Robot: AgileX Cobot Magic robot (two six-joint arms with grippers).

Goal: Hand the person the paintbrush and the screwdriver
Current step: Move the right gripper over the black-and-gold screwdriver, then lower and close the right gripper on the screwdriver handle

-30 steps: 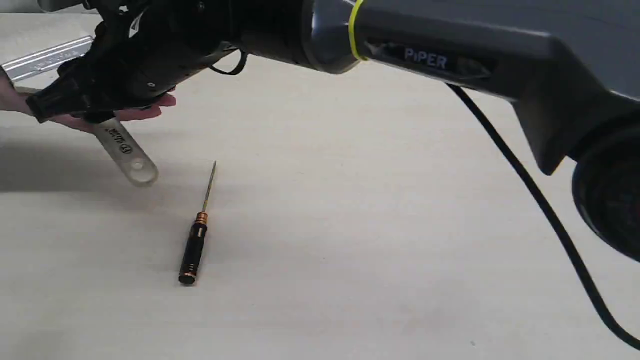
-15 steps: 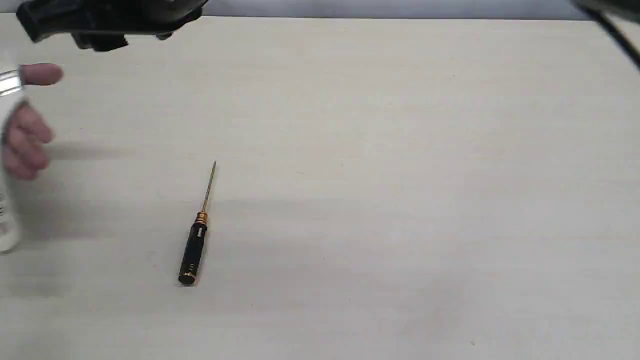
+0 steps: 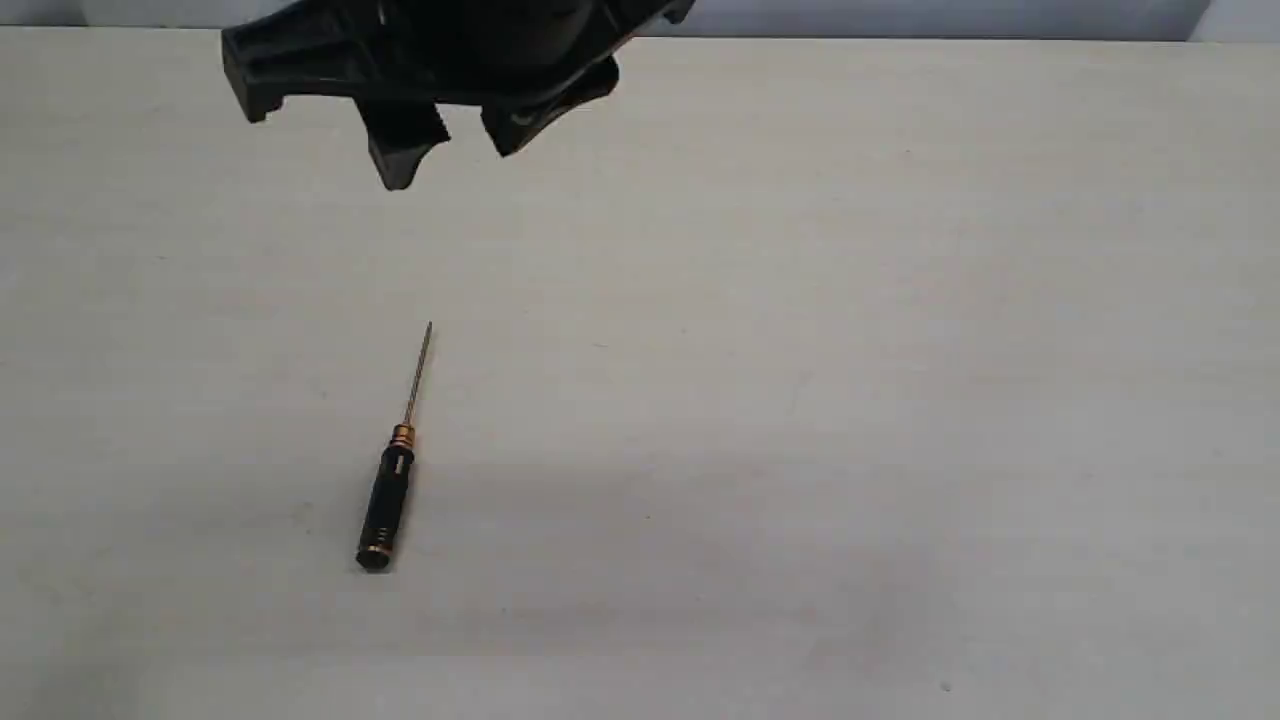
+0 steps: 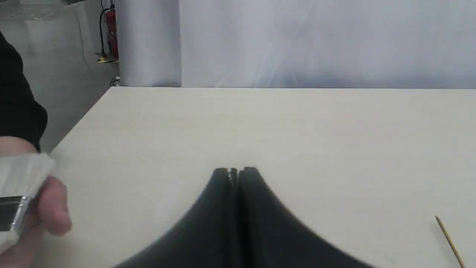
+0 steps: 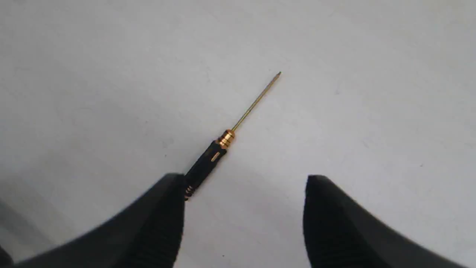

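Note:
The screwdriver (image 3: 388, 500) lies flat on the table, its thin shaft pointing away; it also shows in the right wrist view (image 5: 212, 158), and its tip in the left wrist view (image 4: 450, 242). My right gripper (image 3: 462, 148) hovers open and empty above and beyond it, and in its own view (image 5: 243, 182) the handle's end runs under one finger (image 5: 167, 208). The left gripper (image 4: 234, 171) is shut with nothing in it. At the table's side the person's hand (image 4: 52, 210) holds the paintbrush (image 4: 22, 173) by its ferrule. Hand and brush are outside the exterior view.
The pale table (image 3: 800, 350) carries only the screwdriver. Its far edge (image 4: 282, 88) meets a white curtain, and its side edge drops to the floor beside the person's dark sleeve (image 4: 18, 108).
A second ago my right gripper held the paintbrush over the person's hand at the left. The hand took the brush and withdrew; the gripper moved right, over the screwdriver.

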